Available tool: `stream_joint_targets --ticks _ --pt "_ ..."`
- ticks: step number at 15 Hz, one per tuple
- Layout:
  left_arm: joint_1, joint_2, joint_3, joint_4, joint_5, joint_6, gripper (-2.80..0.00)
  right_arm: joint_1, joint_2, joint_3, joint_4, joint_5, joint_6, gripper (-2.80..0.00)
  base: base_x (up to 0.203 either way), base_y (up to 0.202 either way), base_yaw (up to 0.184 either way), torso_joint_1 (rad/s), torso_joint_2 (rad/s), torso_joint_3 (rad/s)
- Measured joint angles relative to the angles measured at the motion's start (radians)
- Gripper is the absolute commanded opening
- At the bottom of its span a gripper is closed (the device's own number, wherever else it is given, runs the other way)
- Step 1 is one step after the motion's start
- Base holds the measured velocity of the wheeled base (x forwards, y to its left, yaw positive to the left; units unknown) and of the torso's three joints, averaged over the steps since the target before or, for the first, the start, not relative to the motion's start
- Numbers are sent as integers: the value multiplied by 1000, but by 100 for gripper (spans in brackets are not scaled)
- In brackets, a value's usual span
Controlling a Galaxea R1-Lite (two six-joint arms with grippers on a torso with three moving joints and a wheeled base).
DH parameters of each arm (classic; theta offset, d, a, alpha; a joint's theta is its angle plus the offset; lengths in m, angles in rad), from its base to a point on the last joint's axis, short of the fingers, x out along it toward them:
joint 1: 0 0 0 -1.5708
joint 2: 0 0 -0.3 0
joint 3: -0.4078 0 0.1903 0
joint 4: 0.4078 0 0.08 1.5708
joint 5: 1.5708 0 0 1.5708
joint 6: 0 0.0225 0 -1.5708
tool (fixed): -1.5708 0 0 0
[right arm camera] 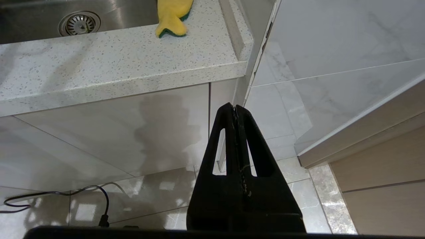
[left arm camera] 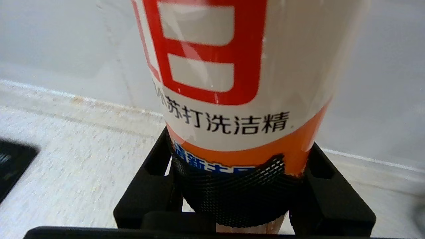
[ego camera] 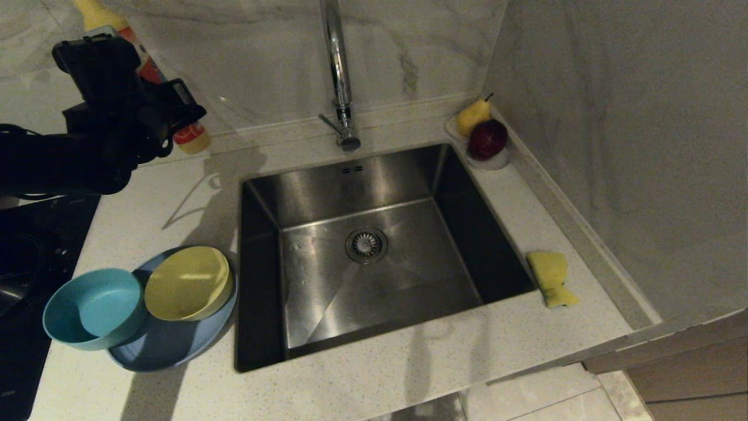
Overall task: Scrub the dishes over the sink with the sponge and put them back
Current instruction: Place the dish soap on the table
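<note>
Up at the counter's back left corner, the left gripper (left arm camera: 239,196) clamps a glossy detergent bottle (left arm camera: 232,83). Matte teal bowl (ego camera: 93,309), yellow bowl (ego camera: 187,282) and flat periwinkle plate (ego camera: 169,345) sit near the front edge, left of the steel sink (ego camera: 374,257); the soft yellow sponge (ego camera: 550,278) lies right of it, far from that gripper. Below the counter, the right gripper (right arm camera: 236,111) hangs closed.
</note>
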Motion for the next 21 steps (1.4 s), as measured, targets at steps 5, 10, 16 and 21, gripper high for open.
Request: stream_joint_targets --ticks 5,10,16,21 --pt "43 142 -40 -196 -63 111 -280 0 0 0 0 0 0 -280 0 0 0 0 0 0" --pt "75 242 -70 -334 -92 182 -280 0 0 0 0 0 0 -280 0 0 0 0 0 0" --pt "89 318 -81 -455 -94 184 -280 0 0 0 0 0 0 -280 0 0 0 0 0 0" --pt "98 375 -127 -522 -100 238 -280 0 0 0 0 0 0 -280 0 0 0 0 0 0"
